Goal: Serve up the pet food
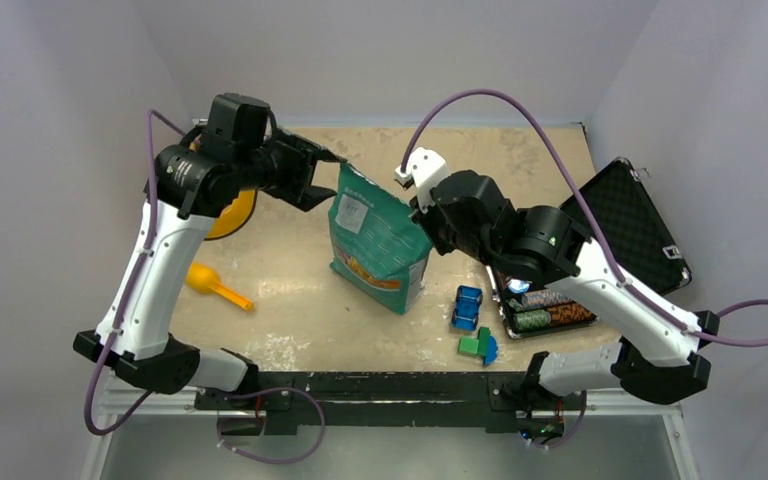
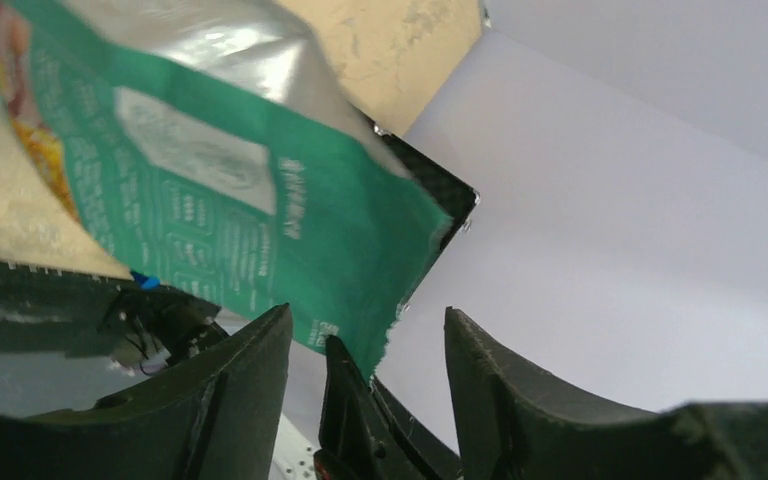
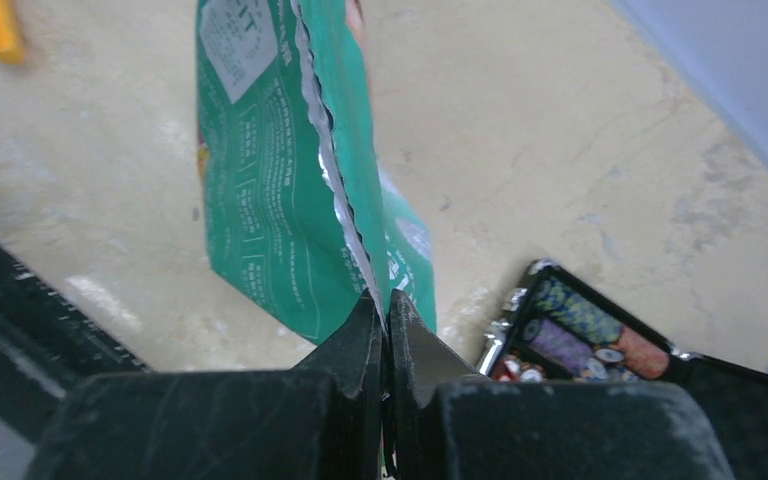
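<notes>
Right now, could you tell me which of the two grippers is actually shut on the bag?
The right gripper: its fingers pinch the bag at its top edge. The left gripper is open, straddling the opposite corner.

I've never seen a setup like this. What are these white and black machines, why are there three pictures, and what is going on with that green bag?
They are two robot arms fixed at the near edge of a table. One picture looks down from above; the other two come from small cameras on each arm's wrist.

The right tool is shut on the top edge of the teal-green pet food bag. The left tool is open, its fingers on either side of the bag's other top corner.

Also on the table: a yellow scoop, an orange bowl partly hidden behind the left arm, small blue and green toys, and an open black case holding poker chips.
</notes>
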Robot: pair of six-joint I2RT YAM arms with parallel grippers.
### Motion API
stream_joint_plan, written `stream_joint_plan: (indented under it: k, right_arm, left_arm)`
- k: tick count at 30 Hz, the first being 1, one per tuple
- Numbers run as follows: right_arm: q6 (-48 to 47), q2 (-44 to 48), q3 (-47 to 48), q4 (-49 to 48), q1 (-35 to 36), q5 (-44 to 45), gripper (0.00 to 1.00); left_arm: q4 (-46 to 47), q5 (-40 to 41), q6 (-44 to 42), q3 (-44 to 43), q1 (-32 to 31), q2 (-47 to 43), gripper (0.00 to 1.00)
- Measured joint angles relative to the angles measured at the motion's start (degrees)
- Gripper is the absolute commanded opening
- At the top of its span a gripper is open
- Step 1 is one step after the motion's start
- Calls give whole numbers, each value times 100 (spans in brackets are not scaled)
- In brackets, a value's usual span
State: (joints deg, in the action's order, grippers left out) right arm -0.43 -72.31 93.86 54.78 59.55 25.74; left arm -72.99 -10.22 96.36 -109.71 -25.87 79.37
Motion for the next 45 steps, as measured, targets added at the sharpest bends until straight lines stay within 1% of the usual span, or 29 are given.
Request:
stream_joint_plan:
  k: [2,5,8,10,14,17,20,24,27,29,30,32,36,39,41,42,43,45]
  right_arm:
    - [254,-146,262,181,-2,-236,0]
    - [702,-352,645,455,-4,-675,0]
    - [988,-518,909,623,-7,-986,0]
    - [1102,-595,1008,684,-7,-1091,0]
    - [1204,-621,1049,717,-26,-1187,0]
    - [1239,-621,1049,721,-26,-1204,0]
    - [1241,-621,1049,732,-26,-1233,0]
    - [1239,-621,1049,737,-2,-1250,0]
    - [1226,-621,1049,732,61,-1335,0]
    - [1207,-621,1049,732,118,-1353,0]
    - [1193,-621,1049,732,144,-1368,0]
    - [1161,-621,1049,734,190,-1368,0]
    - [1132,-621,1049,734,208,-1373,0]
    - [1062,-601,1029,697,219,-1495,0]
    - [929,-501,855,514,234,-1663,0]
    - [866,-426,726,374,236,-1735,0]
    - [811,-380,632,243,229,-1799,7]
    - [697,-350,544,11,177,-1917,32]
  left_arm:
    - [188,-20,-459,-188,-15,61,61]
    - [459,-79,-1137,-275,-20,9,67]
    - [380,-127,-1346,-282,-20,-35,66]
    - [284,-175,-1231,-173,-22,-87,66]
    - [0,-258,-717,496,-48,-385,66]
    - [33,-396,-417,844,-74,-487,66]
    - [170,-463,-328,708,-240,-247,66]
    - [247,-348,-339,308,-645,275,65]
    - [308,-249,-352,304,-822,354,63]
    - [348,-236,-367,306,-870,345,58]
    - [365,-238,-389,306,-872,345,54]
    - [365,-258,-442,306,-872,352,40]
    - [363,-376,-802,284,-881,407,20]
    - [560,-796,-1222,229,-793,575,9]
    - [603,-1432,-1652,-52,-654,925,0]
    - [553,-1690,-1851,-273,-610,1161,0]
    - [319,-1954,-2138,-737,-579,1515,0]
    - [-352,-2444,-2898,-2050,-577,2457,0]
